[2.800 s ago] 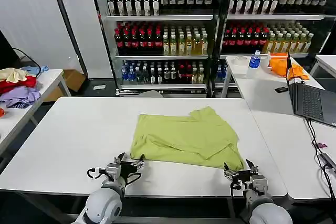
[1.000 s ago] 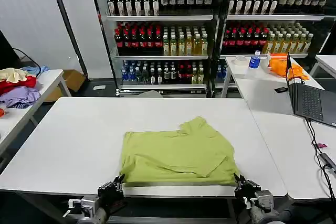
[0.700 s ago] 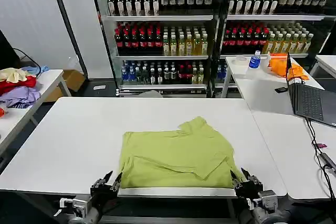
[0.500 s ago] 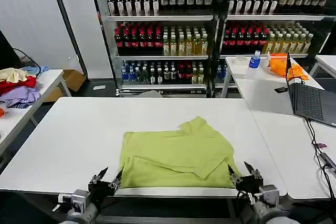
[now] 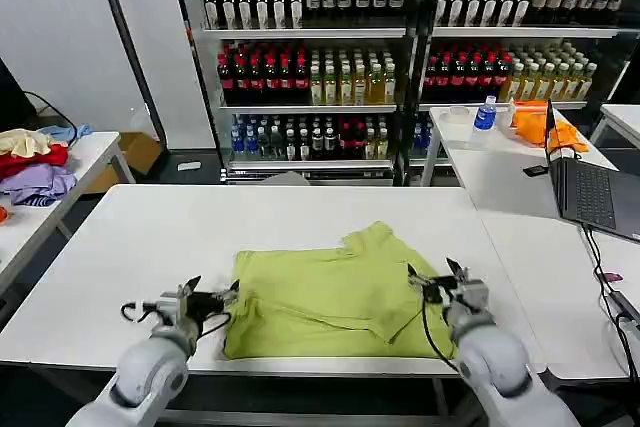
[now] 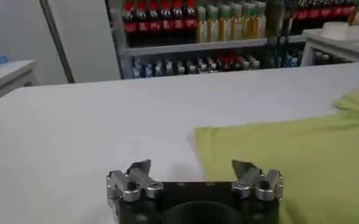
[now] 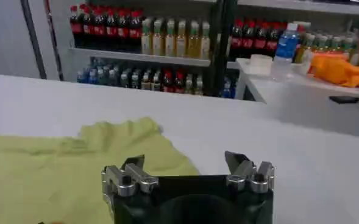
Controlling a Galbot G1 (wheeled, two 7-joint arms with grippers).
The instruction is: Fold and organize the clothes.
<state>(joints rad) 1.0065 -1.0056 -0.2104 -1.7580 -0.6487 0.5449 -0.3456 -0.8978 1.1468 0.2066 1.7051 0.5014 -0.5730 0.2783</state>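
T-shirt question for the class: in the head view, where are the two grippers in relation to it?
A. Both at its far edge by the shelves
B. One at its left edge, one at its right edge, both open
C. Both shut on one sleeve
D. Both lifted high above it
B: the left gripper sits open at the left edge of the T-shirt, the right gripper open at its right edge.

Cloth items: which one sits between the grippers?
The lime T-shirt, flat on the middle table; the left gripper and right gripper flank it, both open.
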